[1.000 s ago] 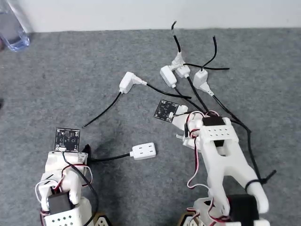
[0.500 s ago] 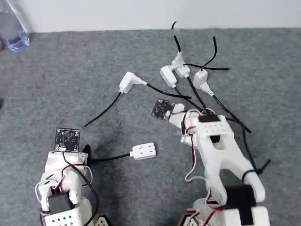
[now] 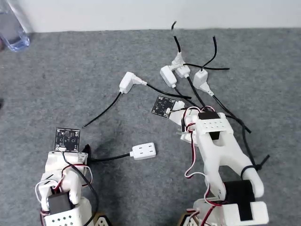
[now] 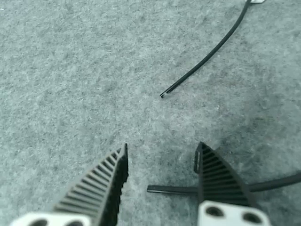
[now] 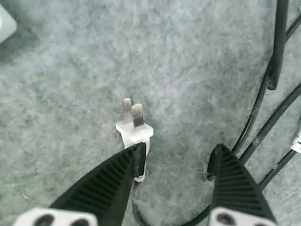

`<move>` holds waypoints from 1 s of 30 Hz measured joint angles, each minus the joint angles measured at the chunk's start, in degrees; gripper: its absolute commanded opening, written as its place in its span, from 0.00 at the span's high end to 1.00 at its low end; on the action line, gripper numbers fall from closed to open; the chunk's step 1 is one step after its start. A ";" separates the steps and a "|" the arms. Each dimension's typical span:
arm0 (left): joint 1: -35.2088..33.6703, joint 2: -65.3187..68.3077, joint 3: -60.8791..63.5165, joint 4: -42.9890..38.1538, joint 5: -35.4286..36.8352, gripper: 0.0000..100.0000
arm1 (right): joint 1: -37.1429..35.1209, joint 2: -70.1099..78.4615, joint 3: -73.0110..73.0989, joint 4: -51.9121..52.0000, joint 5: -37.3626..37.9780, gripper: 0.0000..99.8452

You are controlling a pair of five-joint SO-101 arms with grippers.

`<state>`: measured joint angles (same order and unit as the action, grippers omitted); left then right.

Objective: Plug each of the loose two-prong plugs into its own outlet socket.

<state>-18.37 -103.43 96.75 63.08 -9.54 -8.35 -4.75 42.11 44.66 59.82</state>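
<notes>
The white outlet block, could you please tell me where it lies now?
In the high view the white outlet block lies on the carpet between the two arms, its black cord running toward the left arm.

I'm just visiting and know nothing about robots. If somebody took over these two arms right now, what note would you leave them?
Left gripper: open, empty, above carpet near a loose cable end.
Right gripper: open, one finger beside a white two-prong plug, not clamped.
White outlet socket lies between the arms, nothing plugged in. Another plug lies farther out; a tangle of plugs beyond, some joints unclear.
Done: some plugs farther out seen inserted.
Remaining: grip each loose plug, insert it.
</notes>
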 measured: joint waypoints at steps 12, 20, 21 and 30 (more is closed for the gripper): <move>0.00 0.00 0.00 0.00 0.00 0.78 | -0.09 0.00 -0.09 5.54 -0.18 0.76; 0.00 0.00 0.00 0.00 0.00 0.78 | -0.97 2.11 1.23 9.93 0.00 0.76; 0.00 0.00 0.00 0.00 0.00 0.78 | -0.97 2.20 1.23 9.93 0.00 0.76; 0.00 0.00 0.00 0.00 0.00 0.78 | -0.97 2.20 1.23 9.85 0.09 0.76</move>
<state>-18.37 -103.43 96.75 63.08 -9.54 -9.32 -2.55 43.34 54.51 59.91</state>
